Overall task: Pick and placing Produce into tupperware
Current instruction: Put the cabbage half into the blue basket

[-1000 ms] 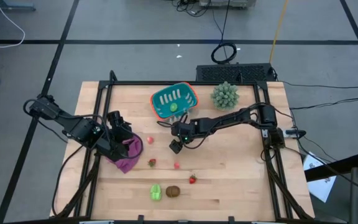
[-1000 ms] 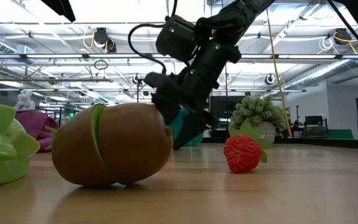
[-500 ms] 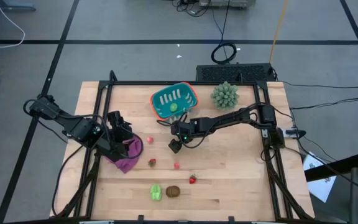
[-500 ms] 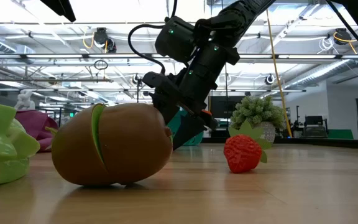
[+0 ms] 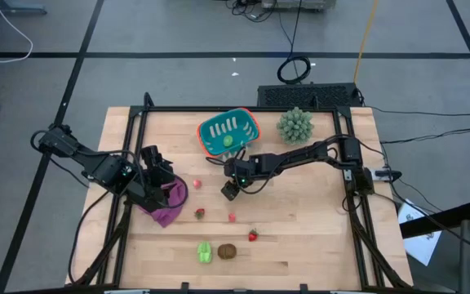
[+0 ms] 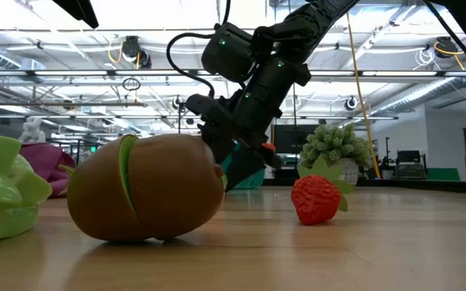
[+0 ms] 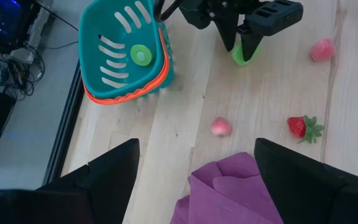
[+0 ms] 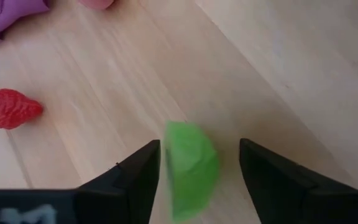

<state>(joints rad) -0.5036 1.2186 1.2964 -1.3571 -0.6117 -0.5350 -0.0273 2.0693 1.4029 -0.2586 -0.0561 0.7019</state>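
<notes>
The teal basket stands at the table's far middle, with a green piece inside; it also shows in the left wrist view. My right gripper is open, pointing down, near the table's middle. A light green piece sits between its fingers, close to one of them. My left gripper is open at the table's left over the purple cloth. On the table lie a pink piece, small red pieces, a strawberry, a green piece and a brown oval. My right gripper stands with its fingers on either side of the light green piece, coming from above. The piece is next to one finger, and a gap shows toward the other. I cannot tell whether the finger touches it.
A spiky pale-green plant stands at the far right of the table, beside the basket. A black frame runs along the table's sides. Bare wood lies on the right half of the table.
</notes>
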